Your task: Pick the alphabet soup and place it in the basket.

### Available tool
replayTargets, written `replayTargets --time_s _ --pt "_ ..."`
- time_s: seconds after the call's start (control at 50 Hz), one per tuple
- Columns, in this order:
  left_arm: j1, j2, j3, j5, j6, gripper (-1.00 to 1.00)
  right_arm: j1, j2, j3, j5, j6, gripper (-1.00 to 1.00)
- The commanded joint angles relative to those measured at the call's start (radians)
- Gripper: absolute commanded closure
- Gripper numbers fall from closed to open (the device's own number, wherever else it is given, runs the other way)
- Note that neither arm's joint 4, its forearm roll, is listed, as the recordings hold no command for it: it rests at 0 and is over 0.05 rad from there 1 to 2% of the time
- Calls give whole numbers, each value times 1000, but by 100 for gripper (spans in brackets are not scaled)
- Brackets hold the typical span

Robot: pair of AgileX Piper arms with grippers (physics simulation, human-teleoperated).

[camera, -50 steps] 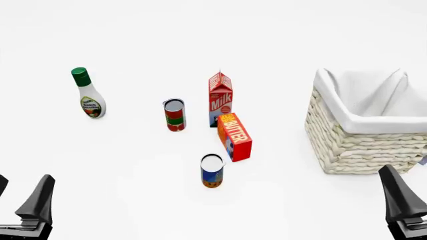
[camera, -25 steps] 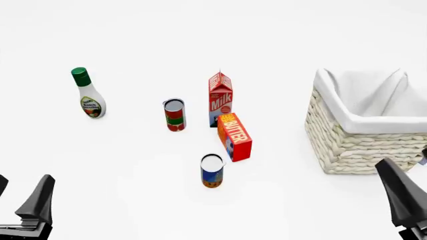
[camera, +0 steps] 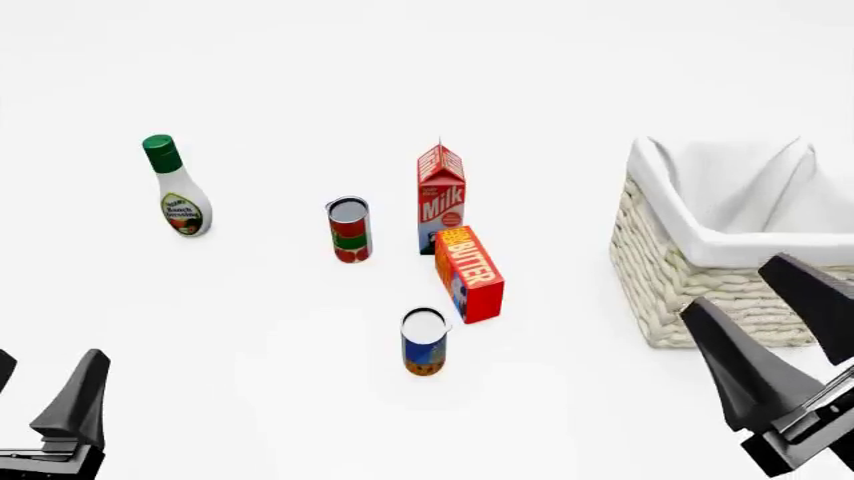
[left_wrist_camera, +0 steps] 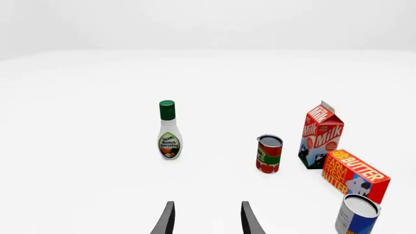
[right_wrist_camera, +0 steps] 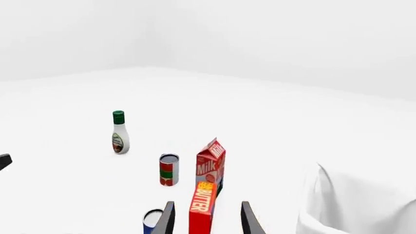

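Though near soup (camera: 424,342), butter (camera: 470,272) apart.

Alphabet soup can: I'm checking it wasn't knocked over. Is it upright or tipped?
Upright. The alphabet soup stands on its orange base with its silver top facing up, near the butter carton, untouched.

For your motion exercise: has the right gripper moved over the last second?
Yes. In the front view the right gripper has shifted left and up the picture, now overlapping the basket, which stayed put.
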Motion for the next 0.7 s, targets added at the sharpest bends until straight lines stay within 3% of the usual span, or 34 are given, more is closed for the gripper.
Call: replayTargets --time_s 0.02,0.7 --pt "0 0 0 0 0 -100 76 115 -18 -95 -15 -100" --pt "0 0 0 0 0 -100 258 454 -59 -365 -14 -100"
